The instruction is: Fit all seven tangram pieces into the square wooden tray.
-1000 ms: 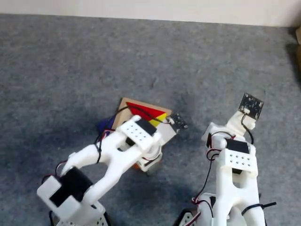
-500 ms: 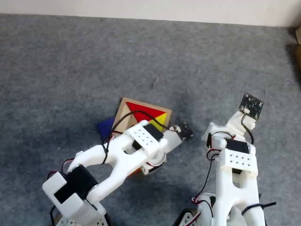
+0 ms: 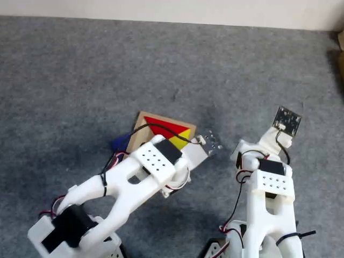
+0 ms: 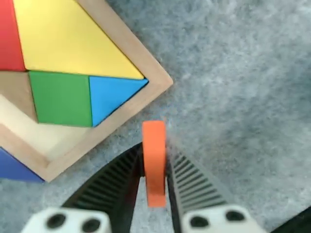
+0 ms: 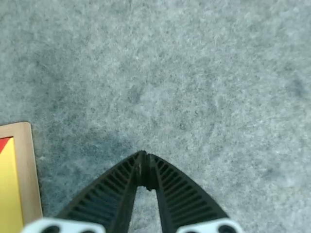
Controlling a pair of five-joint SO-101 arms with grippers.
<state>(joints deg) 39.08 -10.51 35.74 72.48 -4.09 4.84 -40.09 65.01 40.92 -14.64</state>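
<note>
Tangram piece edgewise, lengthwise along jaws

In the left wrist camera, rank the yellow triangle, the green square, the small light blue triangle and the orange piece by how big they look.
1. the yellow wooden triangle, largest
2. the green wooden square
3. the light blue wooden triangle
Not ranked: the orange wooden piece, which is held edge-on and nearer the camera.
</note>
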